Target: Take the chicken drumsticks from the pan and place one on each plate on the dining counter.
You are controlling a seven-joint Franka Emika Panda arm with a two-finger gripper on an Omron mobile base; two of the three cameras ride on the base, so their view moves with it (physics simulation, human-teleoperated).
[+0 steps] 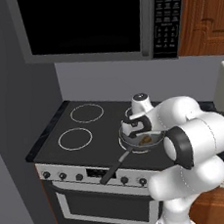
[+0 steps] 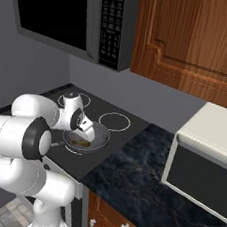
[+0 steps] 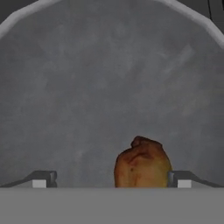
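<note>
Grey finger tips of our gripper stand spread wide, one to each side of a chicken drumstick, pinching nothing. We see the orange-brown meat lying on the pan floor, just beside one tip and well apart from the other. From the base cameras, our hand hangs low over the pan, which sits on the front right burner of the black stove. Its dark handle juts toward the stove's front edge. Overhead hangs a microwave; a white toaster oven stands on the marbled counter.
</note>
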